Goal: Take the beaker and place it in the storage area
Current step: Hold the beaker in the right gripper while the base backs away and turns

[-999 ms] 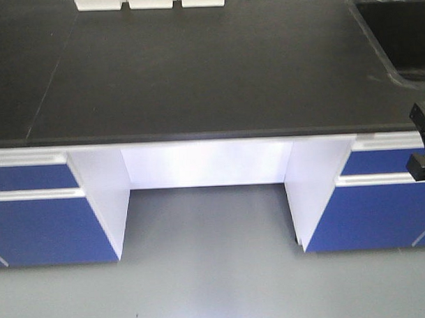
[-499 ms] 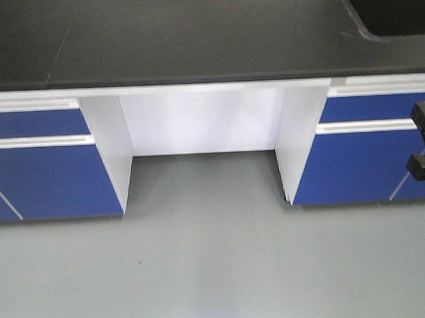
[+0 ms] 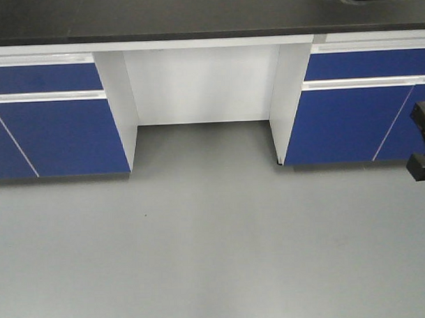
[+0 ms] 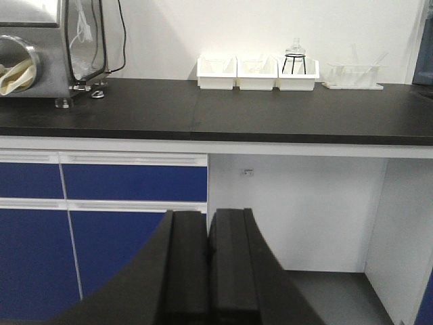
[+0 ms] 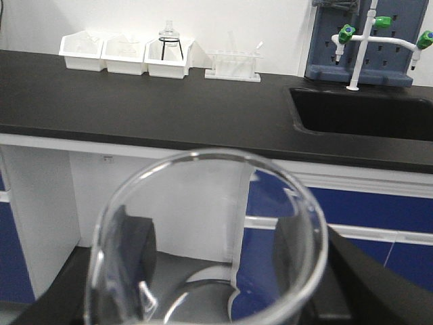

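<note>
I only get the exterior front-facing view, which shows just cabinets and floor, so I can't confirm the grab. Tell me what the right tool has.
Observer: The right tool is shut on the beaker, with its fingers on opposite sides of the glass and the open rim facing the wrist camera.
Operator: Now report the other arm.
Observer: The left tool is shut, its jaws pressed together with nothing between them.
</note>
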You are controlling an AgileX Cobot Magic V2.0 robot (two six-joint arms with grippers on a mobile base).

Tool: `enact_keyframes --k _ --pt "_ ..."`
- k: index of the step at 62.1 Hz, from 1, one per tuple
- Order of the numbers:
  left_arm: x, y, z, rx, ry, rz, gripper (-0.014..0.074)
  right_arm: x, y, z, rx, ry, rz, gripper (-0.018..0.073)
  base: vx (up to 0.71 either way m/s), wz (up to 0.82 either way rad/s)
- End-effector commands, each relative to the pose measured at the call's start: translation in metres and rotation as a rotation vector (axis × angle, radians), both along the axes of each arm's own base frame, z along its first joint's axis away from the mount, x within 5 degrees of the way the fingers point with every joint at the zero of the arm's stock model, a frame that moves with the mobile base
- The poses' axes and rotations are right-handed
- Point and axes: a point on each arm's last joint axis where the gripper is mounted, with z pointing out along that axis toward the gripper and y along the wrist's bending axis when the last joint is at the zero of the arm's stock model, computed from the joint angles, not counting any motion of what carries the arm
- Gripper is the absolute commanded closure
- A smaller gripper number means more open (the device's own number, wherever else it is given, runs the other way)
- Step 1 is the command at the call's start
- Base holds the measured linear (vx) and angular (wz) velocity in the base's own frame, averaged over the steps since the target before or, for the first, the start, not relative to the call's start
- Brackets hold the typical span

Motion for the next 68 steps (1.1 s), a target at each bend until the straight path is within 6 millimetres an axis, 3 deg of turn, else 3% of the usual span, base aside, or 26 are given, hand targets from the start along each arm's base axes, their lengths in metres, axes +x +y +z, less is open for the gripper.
enact_keyframes --k 1,38,68 --pt "-0.0005 -0.0015 0.0012 -0.011 -0.081 -0.019 0.0605 0.0008 0.0033 0.0154 0.004 -0.087 0.037 0.0567 -0.35 0.03" --pt "-0.0005 -0.0015 0.0012 -0.011 -0.081 -0.019 0.0605 0.0008 0.0033 0.0154 0.004 -0.087 0.037 0.0567 -0.31 -0.05" --pt "-0.0005 -0.0015 0.0012 -0.011 -0.081 -0.019 0.0605 0.0008 0.0032 0.0153 0.004 -0.086 0.036 0.0567 -0.13 -0.49"
